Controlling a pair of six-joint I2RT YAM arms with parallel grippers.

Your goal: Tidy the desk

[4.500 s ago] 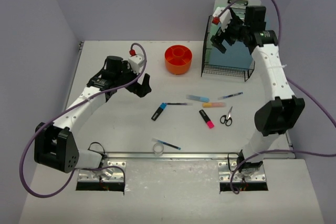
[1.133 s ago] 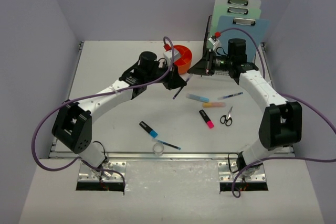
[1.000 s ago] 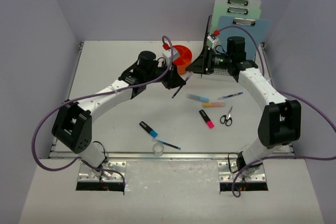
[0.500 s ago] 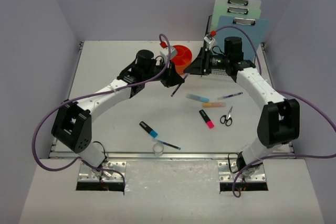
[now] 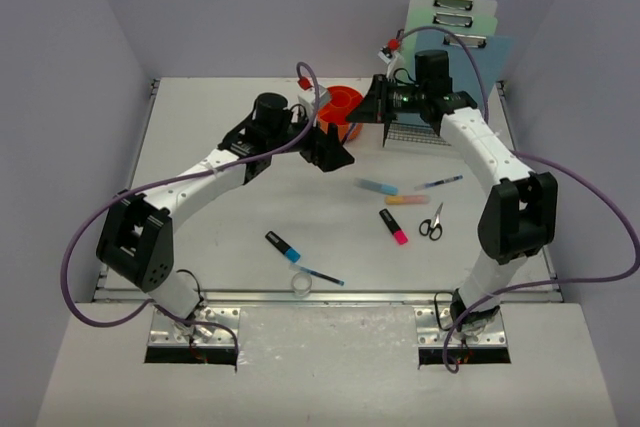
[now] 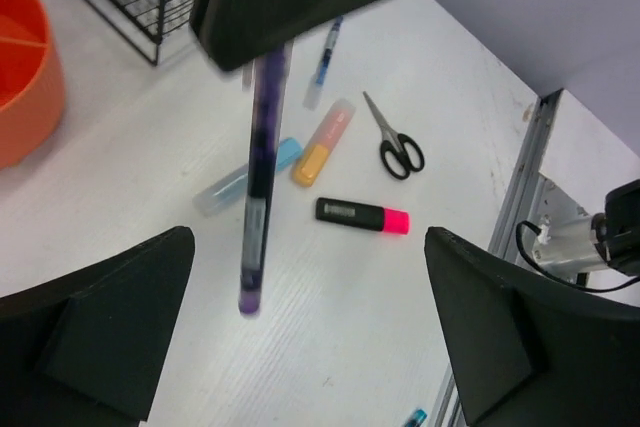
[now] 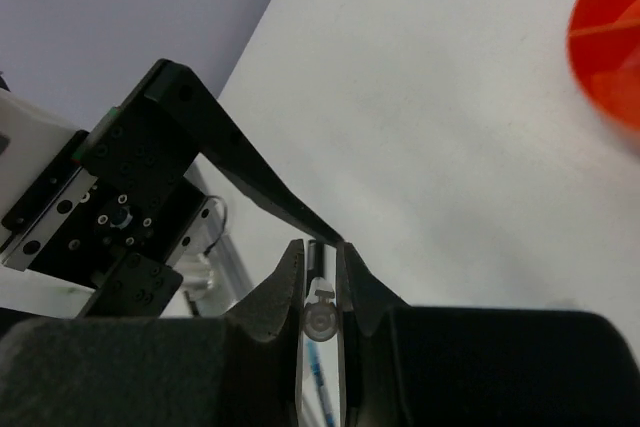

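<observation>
A purple pen (image 6: 258,177) hangs upright above the desk (image 5: 220,207), its top end pinched between the fingers of my right gripper (image 7: 320,247), which is shut on it. In the right wrist view the pen (image 7: 320,315) shows end-on between the pads. In the top view my right gripper (image 5: 372,107) hovers beside the orange bowl (image 5: 340,107). My left gripper (image 6: 308,247) stands wide open just below and around the pen, touching nothing. From above, the left gripper (image 5: 335,152) sits close under the right one.
A black wire rack (image 5: 420,132) holding clipboards (image 5: 460,22) stands at the back right. On the desk lie a light blue highlighter (image 5: 375,186), a peach one (image 5: 407,200), a black-and-pink one (image 5: 393,226), scissors (image 5: 431,221), two blue pens (image 5: 438,183), a black-and-blue marker (image 5: 282,245) and a tape roll (image 5: 301,285).
My right gripper closed on the pen's top end and my left gripper let go and opened wide. My right gripper drifted slightly back toward the orange bowl.
</observation>
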